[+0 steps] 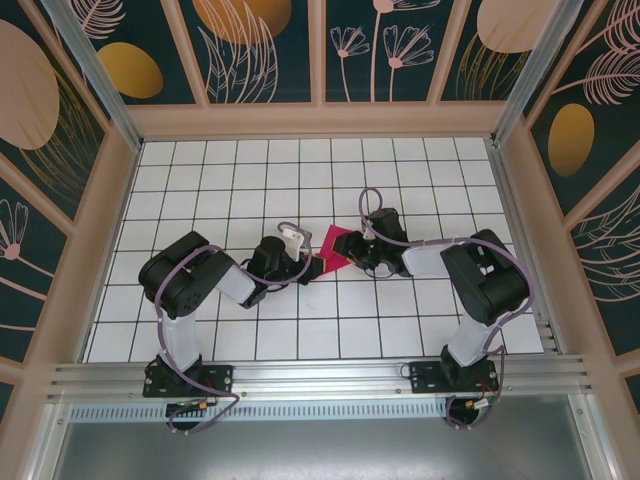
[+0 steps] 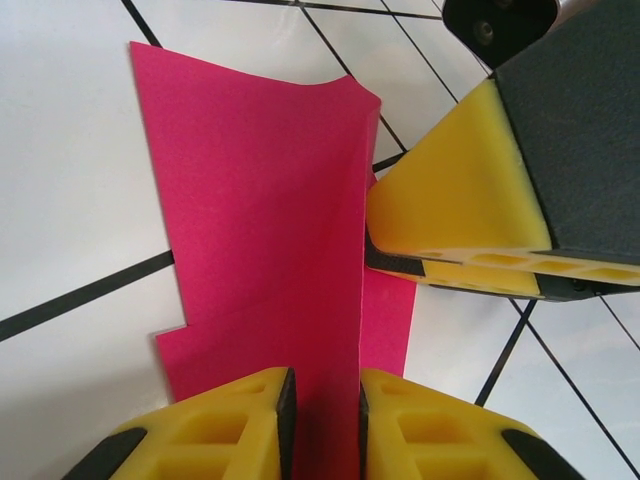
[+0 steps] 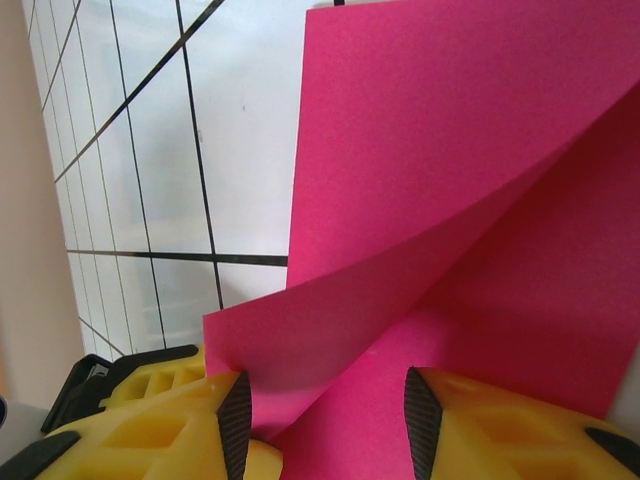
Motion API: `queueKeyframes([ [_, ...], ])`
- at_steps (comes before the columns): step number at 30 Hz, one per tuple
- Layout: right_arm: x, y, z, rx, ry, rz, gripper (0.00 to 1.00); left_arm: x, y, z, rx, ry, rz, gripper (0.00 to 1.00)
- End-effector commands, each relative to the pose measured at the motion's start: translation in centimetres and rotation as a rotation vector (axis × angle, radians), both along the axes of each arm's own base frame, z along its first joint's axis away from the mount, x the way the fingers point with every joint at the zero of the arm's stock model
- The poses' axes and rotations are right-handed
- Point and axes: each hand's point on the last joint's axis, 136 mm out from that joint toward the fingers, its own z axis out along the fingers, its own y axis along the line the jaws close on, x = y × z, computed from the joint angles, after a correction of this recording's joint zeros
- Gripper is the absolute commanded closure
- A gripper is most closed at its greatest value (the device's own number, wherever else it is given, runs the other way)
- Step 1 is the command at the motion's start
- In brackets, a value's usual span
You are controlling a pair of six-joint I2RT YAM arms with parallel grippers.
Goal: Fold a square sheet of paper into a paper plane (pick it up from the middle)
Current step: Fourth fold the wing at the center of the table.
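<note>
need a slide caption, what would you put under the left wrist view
Left jaws stand open around a raised crease in the pink paper with the right jaws close beside it.

Left arm (image 1: pixel 185 285) and right arm (image 1: pixel 485 275) bent at elbows, both reach to middle of top view; left gripper (image 2: pixel 323 388) fingers nearly together, pink paper (image 2: pixel 260 220) between them; right gripper (image 3: pixel 325 388) fingers wide apart around it

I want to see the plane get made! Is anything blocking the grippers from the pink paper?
Nothing visible. The pink paper sits between the left gripper's fingers, and the right gripper straddles it too.
</note>
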Motion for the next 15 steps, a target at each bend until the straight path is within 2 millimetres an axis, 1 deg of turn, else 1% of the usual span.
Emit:
queueKeyframes([
  [1,0.8,0.6,0.2,-0.003,-0.013,-0.002,0.52,-0.9,0.1,-1.1,0.022,0.032,-0.033,0.74],
  [5,0.7,0.6,-0.5,-0.043,-0.001,0.000,0.51,-1.0,0.3,-1.3,0.039,0.040,-0.032,0.72],
  [11,1.0,0.0,-1.4,-0.106,0.017,-0.015,0.49,-0.6,0.5,-0.2,0.046,0.045,-0.006,0.65],
  [12,0.5,0.6,-1.5,-0.110,0.019,0.001,0.49,-0.5,0.6,-0.1,0.056,0.046,0.002,0.63],
  [15,0.3,0.5,-1.8,-0.127,0.023,0.002,0.48,-0.3,0.9,0.3,0.088,0.051,0.017,0.60],
])
